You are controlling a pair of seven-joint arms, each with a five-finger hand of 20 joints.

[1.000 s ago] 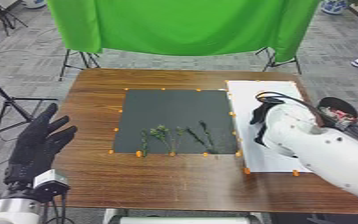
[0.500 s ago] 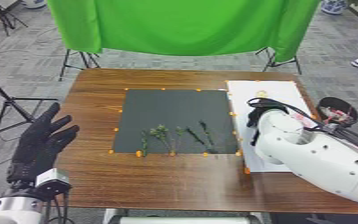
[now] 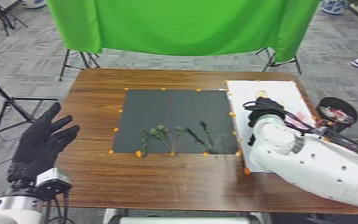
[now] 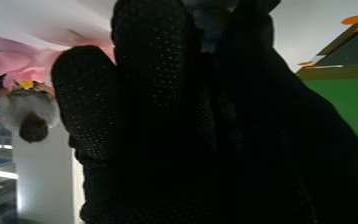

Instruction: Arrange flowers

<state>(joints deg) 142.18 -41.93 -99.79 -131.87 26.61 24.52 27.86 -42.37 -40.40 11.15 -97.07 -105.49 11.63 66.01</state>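
Observation:
The right hand (image 3: 262, 107) is over the white board (image 3: 273, 87), beside the dark mat's right edge. In the right wrist view the right hand (image 4: 158, 75) has its fingers fairly straight, with pink petals (image 4: 7, 62) beyond them. Green stems with small leaves (image 3: 161, 134) lie on the near part of the dark mat (image 3: 171, 107); darker stems (image 3: 207, 135) lie to their right. Something pink (image 3: 302, 119) shows on the board beside the right wrist, and a small yellowish thing (image 3: 262, 93) lies farther back. My left hand (image 3: 39, 142) is open, raised at the table's left edge.
A dark bin (image 3: 326, 102) holding pink and red pieces stands beyond the table's right edge. Orange markers (image 3: 140, 154) line the mat and the board. A green cloth (image 3: 184, 30) hangs behind the brown table (image 3: 149, 187).
The right wrist and forearm have swung left and nearer, uncovering the yellowish thing and some pink on the board. The left hand and the stems have stayed in place.

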